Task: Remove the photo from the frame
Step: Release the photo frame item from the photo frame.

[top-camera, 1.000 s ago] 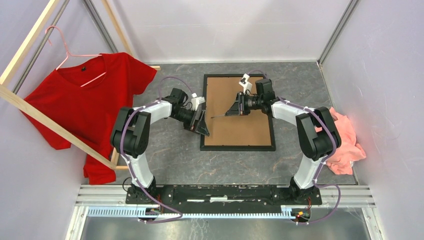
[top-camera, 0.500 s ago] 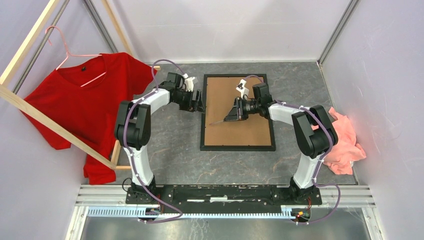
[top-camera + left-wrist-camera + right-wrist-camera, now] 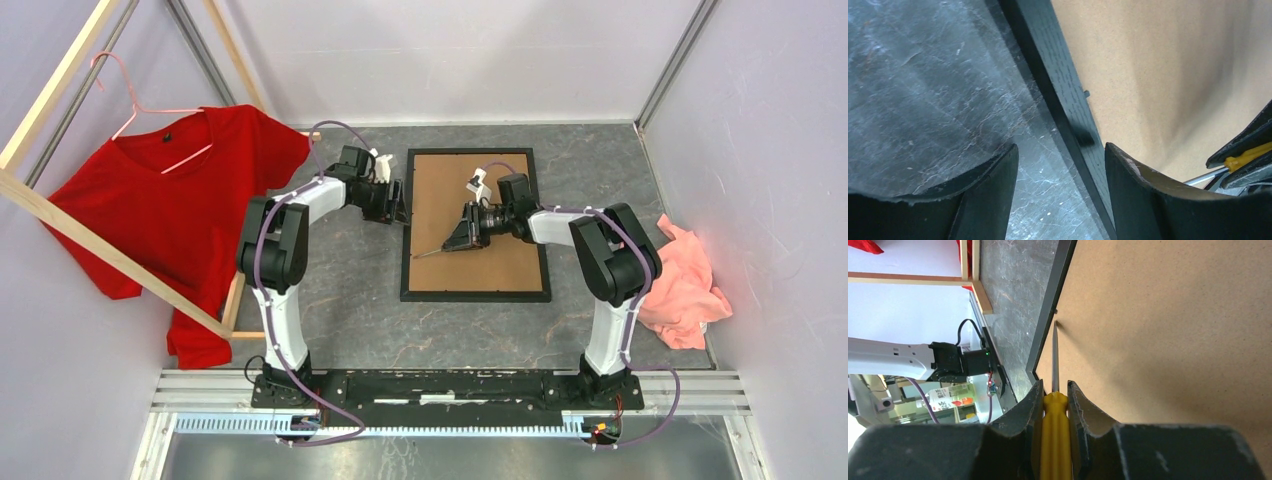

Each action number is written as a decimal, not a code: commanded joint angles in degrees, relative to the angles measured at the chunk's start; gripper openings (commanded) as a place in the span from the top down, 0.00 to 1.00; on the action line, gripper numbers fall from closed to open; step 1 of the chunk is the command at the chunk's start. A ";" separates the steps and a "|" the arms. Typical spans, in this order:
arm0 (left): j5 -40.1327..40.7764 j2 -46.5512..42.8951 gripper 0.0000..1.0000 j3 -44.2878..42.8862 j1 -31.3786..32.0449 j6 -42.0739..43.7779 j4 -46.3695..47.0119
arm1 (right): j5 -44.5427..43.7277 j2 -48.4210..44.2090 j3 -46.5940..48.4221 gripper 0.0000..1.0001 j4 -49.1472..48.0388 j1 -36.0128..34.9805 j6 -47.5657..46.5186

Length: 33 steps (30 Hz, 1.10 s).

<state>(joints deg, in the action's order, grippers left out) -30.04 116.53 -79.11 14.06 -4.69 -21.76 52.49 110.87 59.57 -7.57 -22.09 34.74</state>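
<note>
Centre of the overhead view: frame (image 3: pixel 475 296) lies face-down, long axis running top to bottom, brown backing board (image 3: pixel 480 270) uppermost. Nothing of the photo shows; judged to sit under the board.

Right gripper (image 3: pixel 1054 387) is clamped on a yellow-handled screwdriver (image 3: pixel 1054 410). The shaft points lower left across the board, tip just beside a small tab (image 3: pixel 1055 311) at the board's edge against the frame's left rail.

Left gripper (image 3: pixel 1060 150) has its jaws apart, straddling that rail further up, holding nothing. The right arm is nearer the tab.

Bottle label (image 3: pixel 948 399) at lower left of the right wrist view is unreadable. No other writing.
</note>
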 commanded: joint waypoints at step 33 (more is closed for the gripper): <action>1.48 1.19 0.68 2.72 2.88 -2.19 2.24 | -0.23 3.06 1.23 1.00 -4.23 1.52 5.04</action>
<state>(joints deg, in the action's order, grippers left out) -31.03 116.53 -77.49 16.51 -5.54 -19.33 53.58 113.25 59.57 -11.49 -20.88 39.88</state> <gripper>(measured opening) 0.371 0.244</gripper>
